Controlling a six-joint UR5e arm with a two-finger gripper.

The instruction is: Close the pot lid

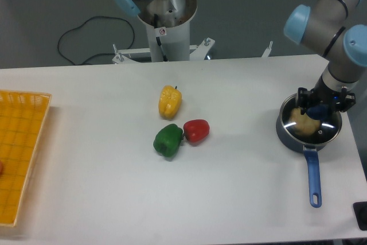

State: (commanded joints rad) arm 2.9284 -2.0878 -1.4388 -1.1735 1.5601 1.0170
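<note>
Pot point(287, 133): right end of the table point(241, 199), blue handle toward the near edge, pale round item inside. Lid point(319, 131): glass, seated on the pot. Claw point(319, 109): directly above the lid, fingers around the knob; actual grip cannot be told. Three peppers left of the pot.

Table point(229, 199) – matt white, smooth. Pot point(285, 135) – dark, glossy metal, with a bright-blue plastic-looking handle. Lid point(318, 131) clear glass, shiny glints (thin metal rim). Three peppers point(170, 102) look like smooth plastic. Basket point(20, 159) orange, woven mesh. Gripper point(318, 107) matt black.
</note>
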